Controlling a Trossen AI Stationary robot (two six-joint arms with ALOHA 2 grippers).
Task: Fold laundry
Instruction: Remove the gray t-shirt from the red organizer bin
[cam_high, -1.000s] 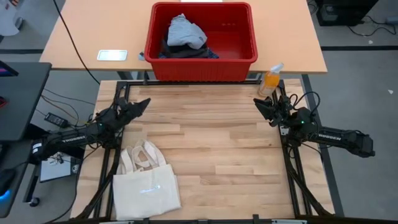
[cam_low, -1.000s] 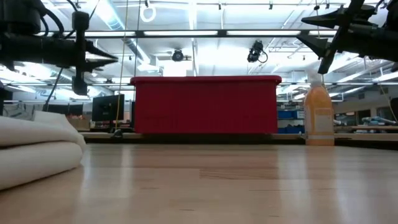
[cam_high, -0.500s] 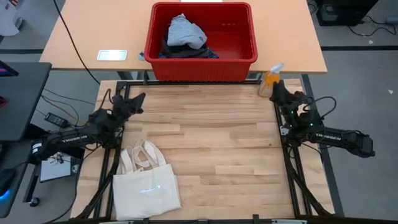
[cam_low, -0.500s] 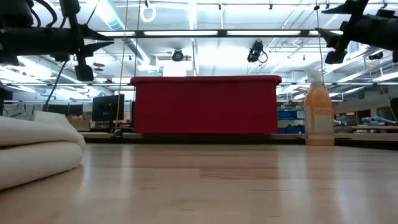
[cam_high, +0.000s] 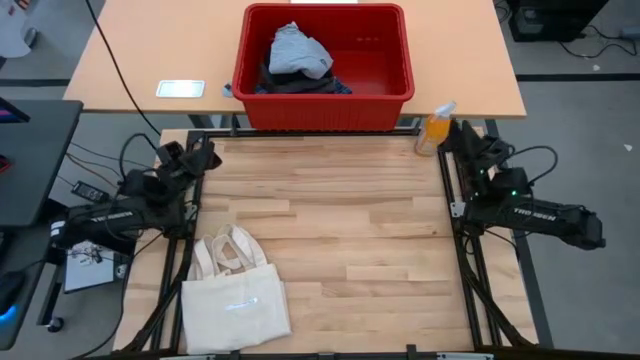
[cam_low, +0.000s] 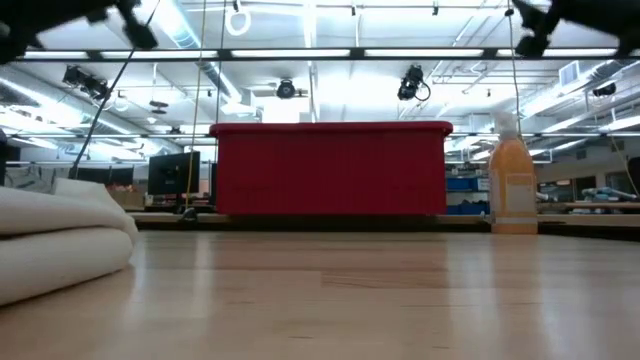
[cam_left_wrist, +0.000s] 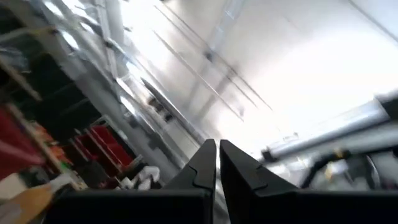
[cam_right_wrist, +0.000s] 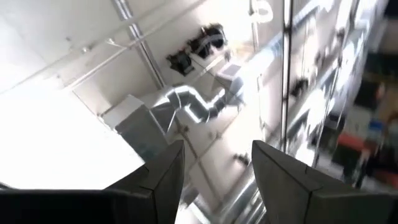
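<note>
laundry (cam_high: 300, 62): heaped in the red bin (cam_high: 388, 70) on the tan table beyond the work surface, untouched. light grey top (cam_high: 298, 48) on the pile, dark garments (cam_high: 300, 86) under it along the bin's near wall. rest of the bin floor bare.

left gripper (cam_left_wrist: 217, 163): fingers pressed almost together, holding nothing, tilted up toward the ceiling; sits at the left edge of the wooden table (cam_high: 330, 230), near the far corner.

right gripper (cam_right_wrist: 214, 165): fingers apart with a clear gap, nothing between them, also aimed upward; at the right edge by the far corner, just beside the orange bottle (cam_high: 436, 127).

cream tote bag (cam_high: 235, 295): flat at the table's near left, handles toward the bin, well apart from both grippers.
</note>
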